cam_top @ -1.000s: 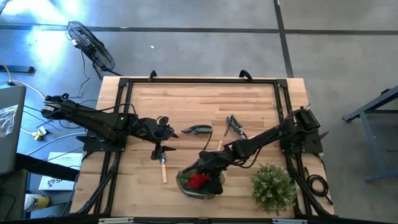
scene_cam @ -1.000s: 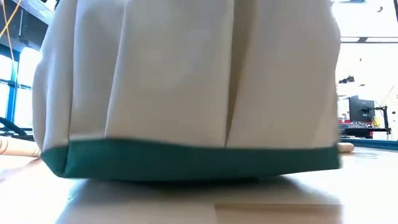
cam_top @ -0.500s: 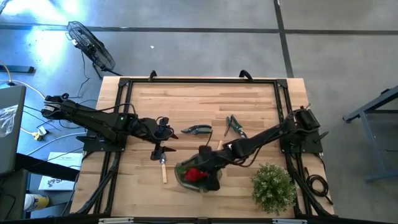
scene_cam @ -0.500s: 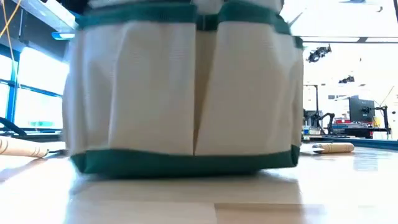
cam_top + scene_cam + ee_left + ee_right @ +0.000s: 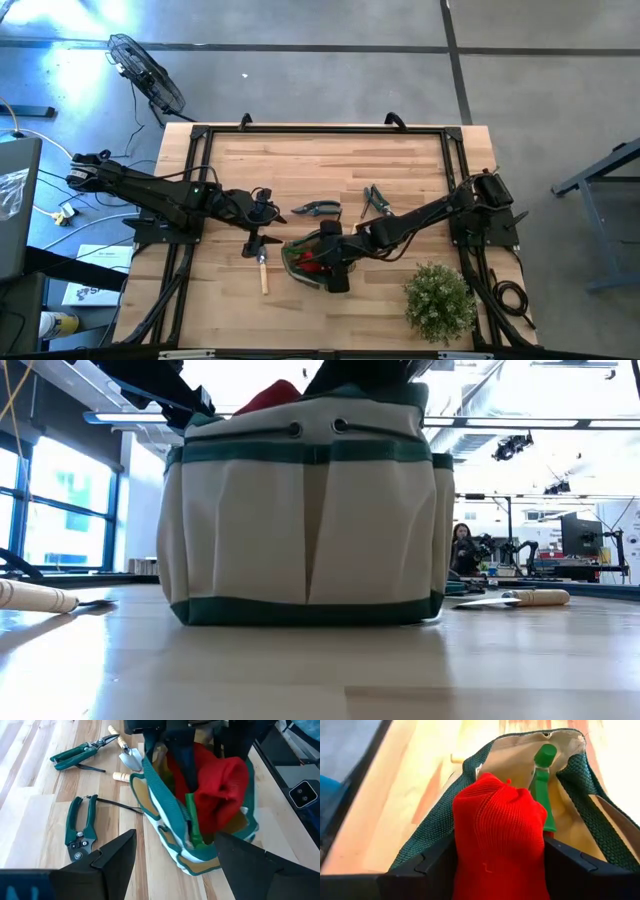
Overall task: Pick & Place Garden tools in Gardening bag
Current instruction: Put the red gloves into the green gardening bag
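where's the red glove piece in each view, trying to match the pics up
High view: the red glove piece sits inside the gardening bag, near the table's front middle, under the right gripper.
Low view: it peeks above the bag's top rim, upper middle.
Left wrist view: upper right, bulging from the bag's mouth.
Right wrist view: centre, between that arm's fingers.
Shared landmark: the bag's green trim.

I was running the rig in what looked like a robotics lab or workshop. The wooden bench point(image 5: 330, 160) stood on a bare concrete floor point(image 5: 330, 60), with a floor fan point(image 5: 148, 72) and loose cables point(image 5: 45, 150) beside it. Across the room I saw tall windows point(image 5: 60, 510), ceiling strip lights point(image 5: 560, 423), more equipment point(image 5: 580, 540) and a person point(image 5: 463, 548).
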